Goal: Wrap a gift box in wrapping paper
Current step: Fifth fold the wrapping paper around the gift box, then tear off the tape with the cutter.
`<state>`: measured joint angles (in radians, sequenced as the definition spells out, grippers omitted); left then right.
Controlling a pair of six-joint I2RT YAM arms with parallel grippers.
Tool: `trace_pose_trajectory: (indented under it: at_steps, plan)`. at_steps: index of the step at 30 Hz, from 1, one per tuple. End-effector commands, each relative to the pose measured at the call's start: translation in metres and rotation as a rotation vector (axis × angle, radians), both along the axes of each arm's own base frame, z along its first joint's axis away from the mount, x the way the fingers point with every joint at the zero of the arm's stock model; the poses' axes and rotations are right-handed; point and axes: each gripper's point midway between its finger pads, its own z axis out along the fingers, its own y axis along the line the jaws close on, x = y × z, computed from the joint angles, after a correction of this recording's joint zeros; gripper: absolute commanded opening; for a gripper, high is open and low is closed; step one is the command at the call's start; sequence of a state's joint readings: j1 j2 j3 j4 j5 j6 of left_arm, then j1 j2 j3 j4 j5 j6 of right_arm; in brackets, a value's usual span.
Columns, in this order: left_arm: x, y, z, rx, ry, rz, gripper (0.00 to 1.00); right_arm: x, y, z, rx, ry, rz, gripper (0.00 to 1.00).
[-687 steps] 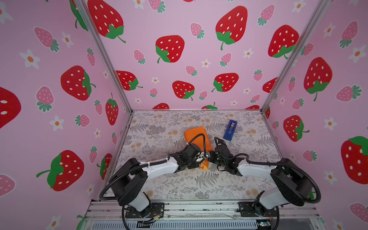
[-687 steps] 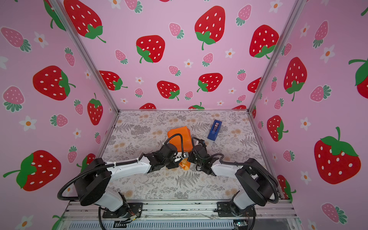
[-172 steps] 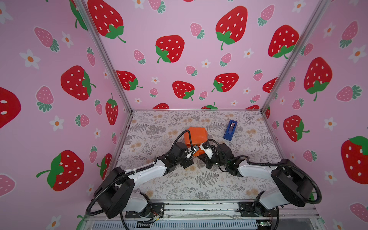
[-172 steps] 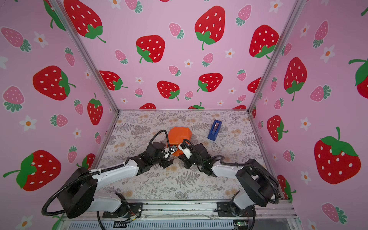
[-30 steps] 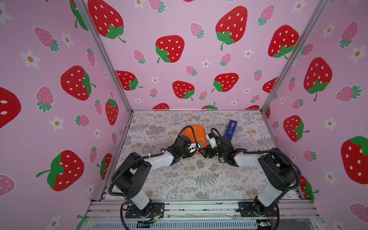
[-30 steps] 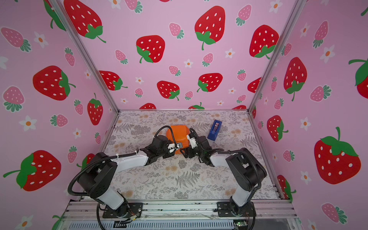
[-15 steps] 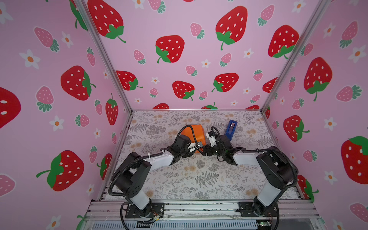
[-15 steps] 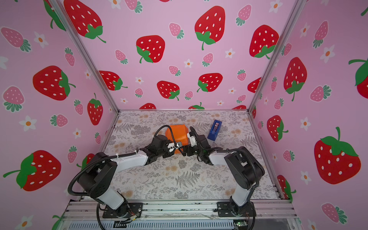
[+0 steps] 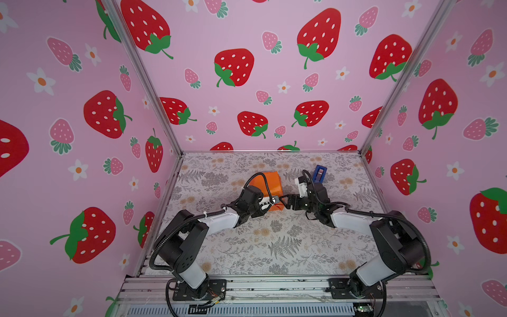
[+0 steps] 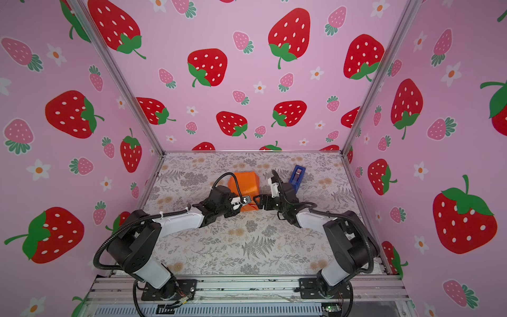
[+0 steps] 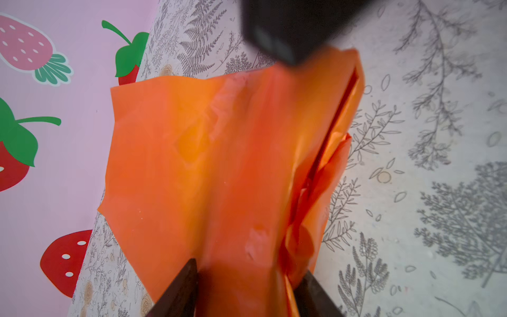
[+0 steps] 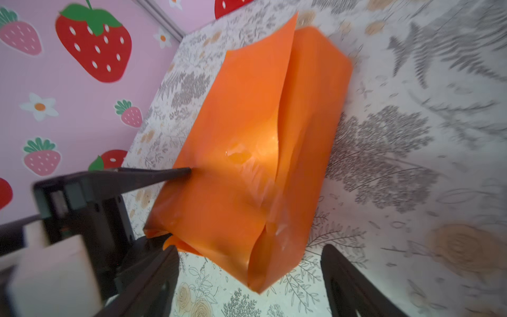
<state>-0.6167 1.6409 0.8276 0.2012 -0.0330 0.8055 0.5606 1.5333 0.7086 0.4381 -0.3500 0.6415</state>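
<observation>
Orange wrapping paper [image 9: 270,182] already sleeves the hidden gift box, its open end between both sets of jaws: left gripper [image 9: 275,200] clenched on the paper, right gripper [image 9: 285,202] released astride it, end folds seemingly not yet done.

You have a grey floral table covering [image 9: 274,241]; on it rests the orange wrapping paper [image 9: 270,182], with a blue tape dispenser [image 9: 319,173] near it.

On grey floral counter cover [image 9: 277,247], toward back right & lying flat: blue tape dispenser [image 9: 320,174] [image 10: 297,175], w/ pink strawberry-&-flower print walls [image 9: 247,33] on 3 sides, silver corner posts [image 9: 152,96] btwn them, slotted metal rail [image 9: 274,284] along front edge.
</observation>
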Motion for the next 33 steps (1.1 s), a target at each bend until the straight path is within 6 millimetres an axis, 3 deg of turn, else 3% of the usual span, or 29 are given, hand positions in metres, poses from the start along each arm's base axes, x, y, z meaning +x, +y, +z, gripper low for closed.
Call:
trace_pose_trajectory:
  at_steps: [1,7,13,21,27,33]
  plan:
    - [-0.023,0.006,-0.035,0.05,0.152,-0.026,0.55,0.009,-0.033,0.01,0.07,0.051,-0.059,0.79]
    - [-0.022,0.006,-0.036,0.051,0.157,-0.025,0.54,0.044,-0.095,0.016,0.158,0.112,-0.134,0.66]
    - [-0.023,0.006,-0.037,0.049,0.161,-0.025,0.54,0.077,-0.128,0.001,0.258,0.224,-0.118,0.53]
    - [-0.023,0.006,-0.038,0.056,0.167,-0.026,0.53,0.105,-0.143,-0.019,0.265,0.283,-0.119,0.52]
    - [-0.022,0.008,-0.037,0.066,0.162,-0.024,0.53,0.115,-0.171,-0.013,0.273,0.273,-0.204,0.49]
    - [-0.022,0.008,-0.04,0.07,0.168,-0.022,0.52,0.125,-0.167,-0.024,0.285,0.33,-0.141,0.42]
